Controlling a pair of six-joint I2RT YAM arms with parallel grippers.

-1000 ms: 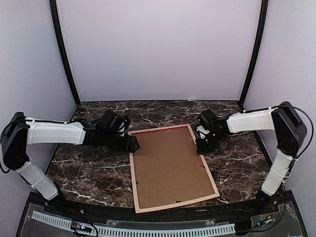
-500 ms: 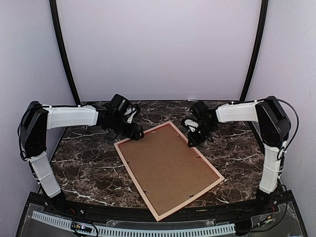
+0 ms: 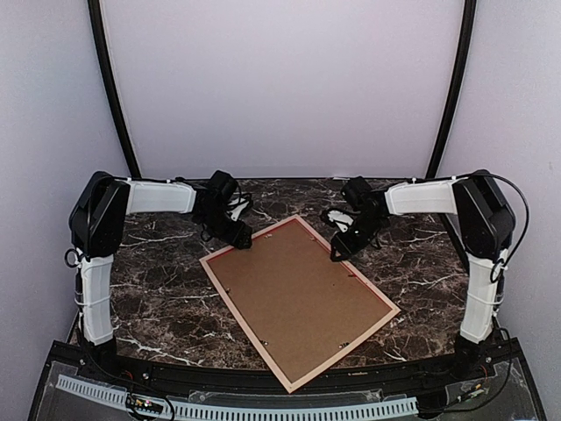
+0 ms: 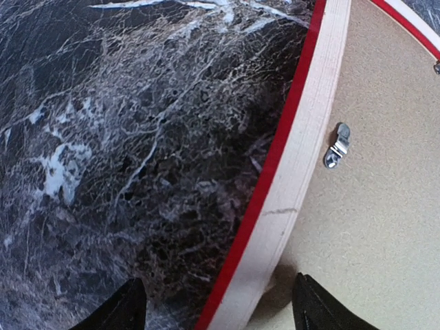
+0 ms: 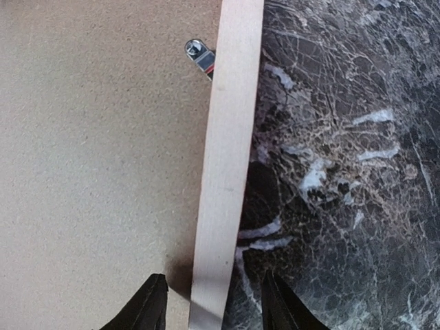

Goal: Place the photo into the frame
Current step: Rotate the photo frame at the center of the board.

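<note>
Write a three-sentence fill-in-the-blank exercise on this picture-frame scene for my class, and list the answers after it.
1. The frame lies face ____ on the table, with its pale back and clips showing.
2. The board filling it is ____ in colour.
3. The left gripper and the right gripper each have their fingers either side of a frame rail without touching it, so both are ____.

Missing words: down; brown; open.

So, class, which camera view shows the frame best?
The top view: the whole frame lies back up, all four rails visible. Each wrist view shows only a short stretch of one or two rails beside the brown board.
</note>
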